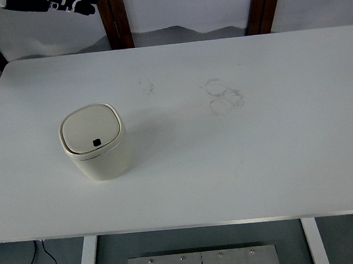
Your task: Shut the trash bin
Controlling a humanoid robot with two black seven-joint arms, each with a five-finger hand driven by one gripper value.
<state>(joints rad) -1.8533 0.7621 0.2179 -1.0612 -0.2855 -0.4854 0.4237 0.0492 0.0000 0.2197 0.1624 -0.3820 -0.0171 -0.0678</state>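
Fingers of left hand showing at the top edge of view, open, those of right hand lying out of view, cream trash bin [97, 142] sitting upright left of centre on white desk [259, 155], lid [91, 129] resting down, open desk spreading rightward, faint ring marks [224, 95] showing mid-desk.

Trash bin [96, 142] upright on the table's [259, 162] left half

- One trash bin [96, 142], cream-coloured, lid down, towards the table's left edge.
- One small black button [96, 142] on the bin's lid.
- One white table [241, 163].
- Two white table legs, one under the near left corner [88, 262], one under the near right corner [315, 242].
- Two clusters of faint ring marks [224, 94] towards the far edge.
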